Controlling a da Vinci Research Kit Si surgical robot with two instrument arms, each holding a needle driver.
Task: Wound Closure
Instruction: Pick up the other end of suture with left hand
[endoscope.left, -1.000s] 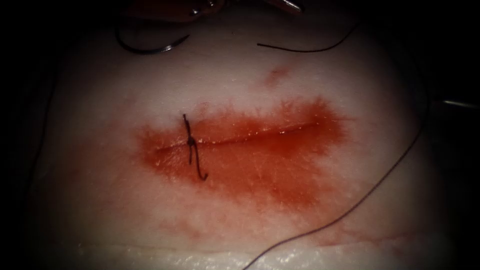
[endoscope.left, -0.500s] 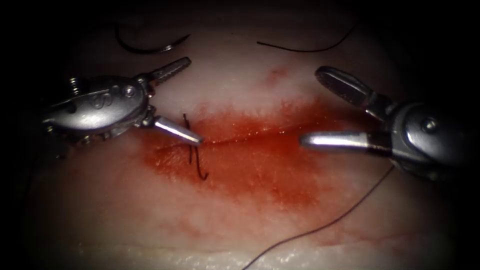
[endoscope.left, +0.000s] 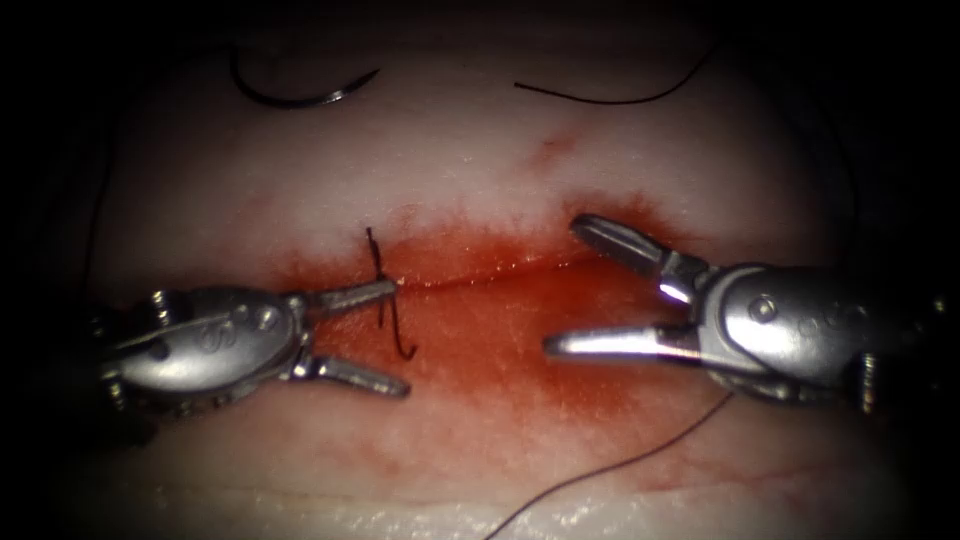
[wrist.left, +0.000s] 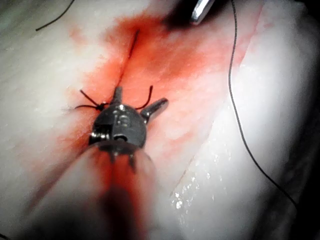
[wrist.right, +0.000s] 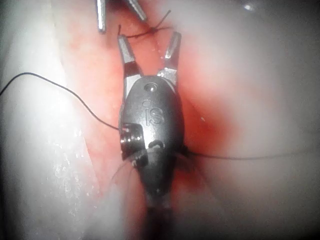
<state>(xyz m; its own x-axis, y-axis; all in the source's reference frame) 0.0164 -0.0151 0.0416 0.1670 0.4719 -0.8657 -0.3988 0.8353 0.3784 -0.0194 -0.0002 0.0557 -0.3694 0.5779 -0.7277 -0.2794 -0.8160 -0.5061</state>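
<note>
Needle (endoscope.left: 300, 95) lay loose on the tissue (endoscope.left: 480, 440) at the upper left of the frame, in neither tool and not in the tissue, well apart from the cut (endoscope.left: 500, 270). A likely risk: the left tool (endoscope.left: 398, 336), its jaws wide apart and empty, had its upper jaw touching the tied stitch (endoscope.left: 385, 290), so a careless closure could snag and loosen the knot. At centre right, the right tool (endoscope.left: 560, 285) held nothing, jaws spread wide over the red fluid (endoscope.left: 560, 370), with loose thread (endoscope.left: 620, 465) trailing at lower right.
</note>
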